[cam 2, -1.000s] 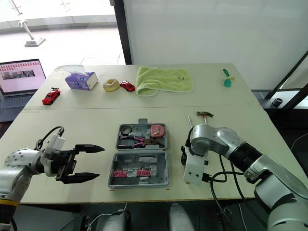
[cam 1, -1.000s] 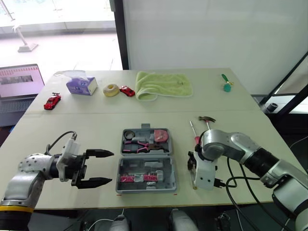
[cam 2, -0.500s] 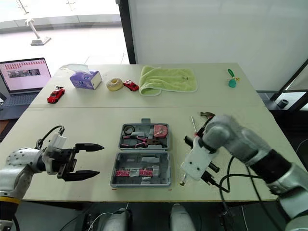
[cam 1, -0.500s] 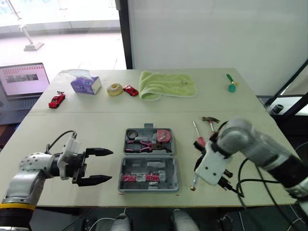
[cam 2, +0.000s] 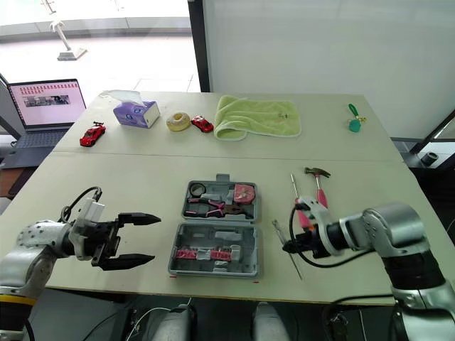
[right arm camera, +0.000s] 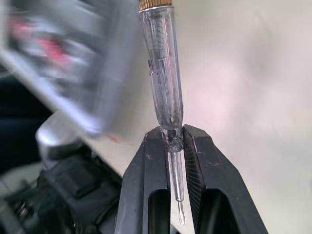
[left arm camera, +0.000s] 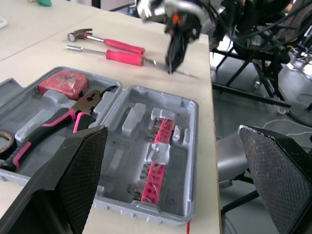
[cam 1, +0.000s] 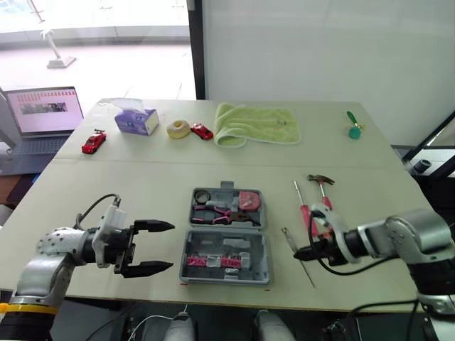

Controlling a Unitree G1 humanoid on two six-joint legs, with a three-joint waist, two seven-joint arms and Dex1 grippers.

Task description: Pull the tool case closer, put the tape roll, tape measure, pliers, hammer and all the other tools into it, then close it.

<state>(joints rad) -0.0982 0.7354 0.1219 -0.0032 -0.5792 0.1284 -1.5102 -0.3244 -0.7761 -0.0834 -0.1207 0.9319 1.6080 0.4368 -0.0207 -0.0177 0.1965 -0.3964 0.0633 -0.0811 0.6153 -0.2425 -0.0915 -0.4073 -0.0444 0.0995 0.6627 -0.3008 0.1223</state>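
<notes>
The grey tool case (cam 1: 226, 234) lies open mid-table. Its far half holds a black tape roll (cam 1: 202, 196), pink-handled pliers (cam 1: 217, 212) and a red tape measure (cam 1: 249, 200). My right gripper (cam 1: 302, 252) is shut on a thin clear-handled screwdriver (right arm camera: 161, 63), low over the table just right of the case. A red-handled screwdriver (cam 1: 301, 206) and a hammer (cam 1: 321, 186) lie behind it. My left gripper (cam 1: 160, 247) stands open left of the case, nothing between its fingers (left arm camera: 63, 175).
Along the far edge are a green towel (cam 1: 257, 124), a tissue box (cam 1: 136, 121), a cream ring-shaped roll (cam 1: 178, 128), two red toy cars (cam 1: 202, 131) (cam 1: 93, 141) and a green object (cam 1: 353, 126). A laptop (cam 1: 43, 121) stands off the left side.
My right arm has drawn back to the right and turned, so its gripper now points left, shut on the thin screwdriver. The left gripper has held still. The camera view has shifted.
</notes>
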